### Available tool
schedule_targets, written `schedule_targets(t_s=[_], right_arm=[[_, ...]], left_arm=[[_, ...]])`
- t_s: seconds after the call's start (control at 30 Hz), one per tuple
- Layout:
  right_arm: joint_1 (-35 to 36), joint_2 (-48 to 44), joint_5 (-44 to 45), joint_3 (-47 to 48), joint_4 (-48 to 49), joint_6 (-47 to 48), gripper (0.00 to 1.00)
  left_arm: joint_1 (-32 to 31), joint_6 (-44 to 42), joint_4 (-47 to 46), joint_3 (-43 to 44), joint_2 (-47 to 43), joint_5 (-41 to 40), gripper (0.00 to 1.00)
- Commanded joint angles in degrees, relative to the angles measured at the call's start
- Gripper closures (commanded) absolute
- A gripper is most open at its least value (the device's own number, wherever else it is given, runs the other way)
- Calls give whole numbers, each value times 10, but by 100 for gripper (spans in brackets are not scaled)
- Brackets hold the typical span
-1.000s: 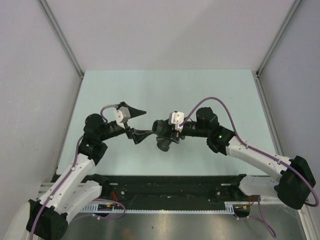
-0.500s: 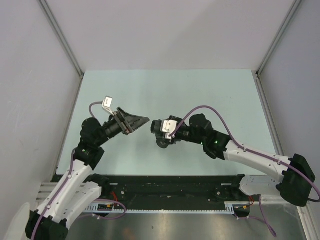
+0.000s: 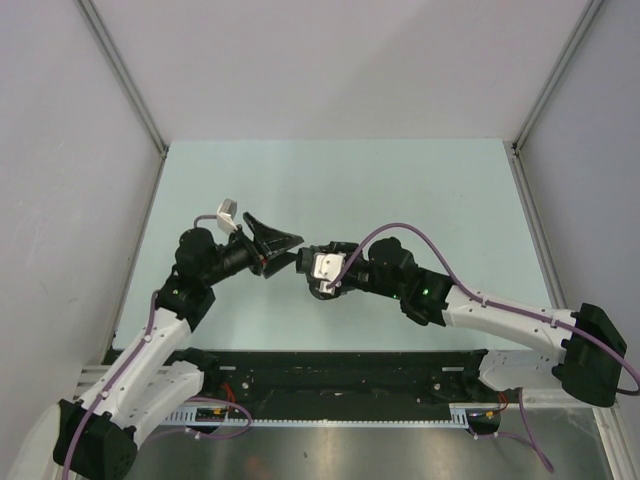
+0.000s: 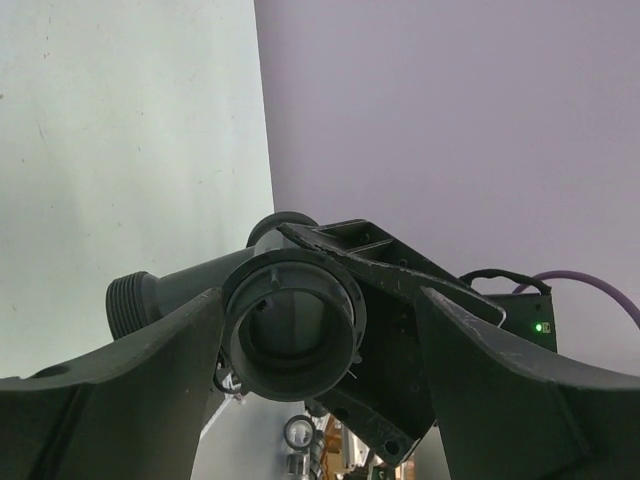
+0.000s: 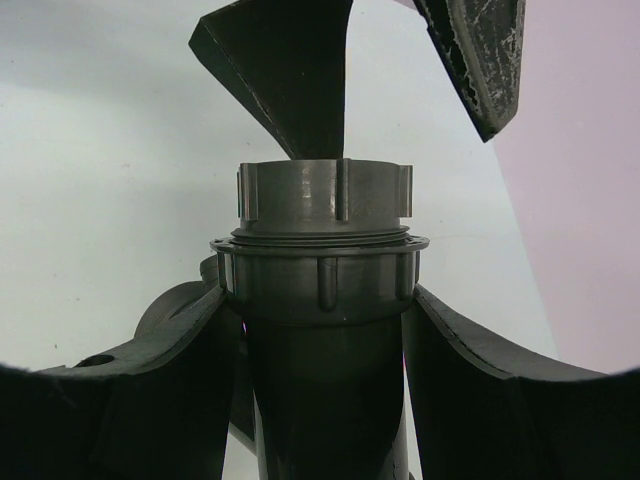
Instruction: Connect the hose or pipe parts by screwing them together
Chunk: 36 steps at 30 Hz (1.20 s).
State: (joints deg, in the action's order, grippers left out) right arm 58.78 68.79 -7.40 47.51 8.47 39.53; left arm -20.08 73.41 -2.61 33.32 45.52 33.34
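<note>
Pipe fitting (image 5: 320, 400) looks hard, slippery; I'd grab its ribbed ring (image 5: 322, 205). My right claw (image 5: 318, 305) pinches it, left claw (image 4: 320, 305) spread.

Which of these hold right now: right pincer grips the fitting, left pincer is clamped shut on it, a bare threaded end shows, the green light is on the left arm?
The right pincer grips the pipe fitting: true.
The left pincer is clamped shut on it: false; its fingers stand spread either side of the ring mouth.
A bare threaded end shows on a side branch: true.
The green light is on the left arm: false; it glows on the right arm.
</note>
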Motion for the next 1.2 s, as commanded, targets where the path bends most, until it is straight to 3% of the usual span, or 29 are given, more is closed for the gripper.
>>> schedule_targets(t_s=[0.0,0.1,0.23,0.6,0.93,1.17], right_arm=[[5,4,16,22,37,13,100],[5,9,17,25,37,14,100],[4,13,16,29,30,13,100],[5,13,17,36,5,13,100],[5,6,24,36,-22,15,100],[5,9,20,36,-21,10,100]], left_arm=[[-4,23,-6,-4,4,10,22],[-15,18,-6,-6,3,1,25],[-34,-7,-6,-3,8,-13,38],[-64,-71,-6,3,44,-6,26],[-37,-143,9,-2,68,1,25],[-34,-141,9,3,67,13,28]])
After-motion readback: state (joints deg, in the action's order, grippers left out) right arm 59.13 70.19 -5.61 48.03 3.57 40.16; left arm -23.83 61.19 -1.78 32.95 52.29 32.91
